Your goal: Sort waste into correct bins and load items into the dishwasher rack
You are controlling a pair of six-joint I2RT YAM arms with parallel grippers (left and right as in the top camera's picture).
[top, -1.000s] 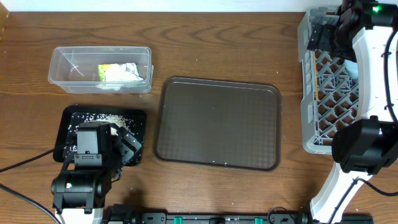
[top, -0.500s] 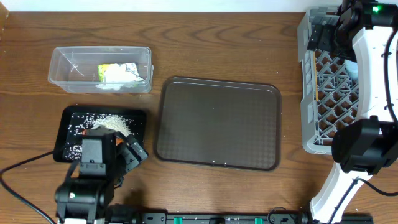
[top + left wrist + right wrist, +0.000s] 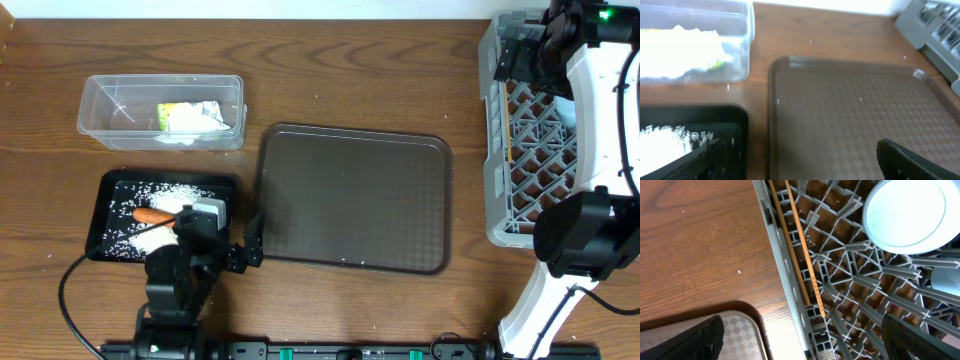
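At the table's near-left corner, the left arm has drawn back off the black tray [image 3: 110,183] over the last second. The left gripper [image 3: 799,157] now faces the brown serving tray [image 3: 350,200], with its jaws spread wide and nothing between them.

- Change: the carrot [image 3: 152,214] was hidden under the arm a second ago. It now lies uncovered in the black tray among the rice [image 3: 170,190].
- Judgement: the food-waste drop looks finished.
- The clear tub [image 3: 100,105] holds the wrapper [image 3: 190,115]. Some white material lies under it, possibly the tissue, but this cannot be confirmed.
- The brown serving tray carries only a few specks.
- The right gripper [image 3: 802,335] has not moved. It hangs over the far-left corner of the dishwasher rack [image 3: 493,190] with its jaws fully apart and empty.

View differences:
- Only the overhead view shows the carrot. The left wrist view, which is blurred, catches just a corner of the black tray with rice.
- The right wrist view shows the chopsticks [image 3: 800,255] lying along the rack's left wall. It also shows the light-blue bowl [image 3: 904,212] on the lattice, which the right arm mostly covers in the overhead view.
- No view shows the cups.
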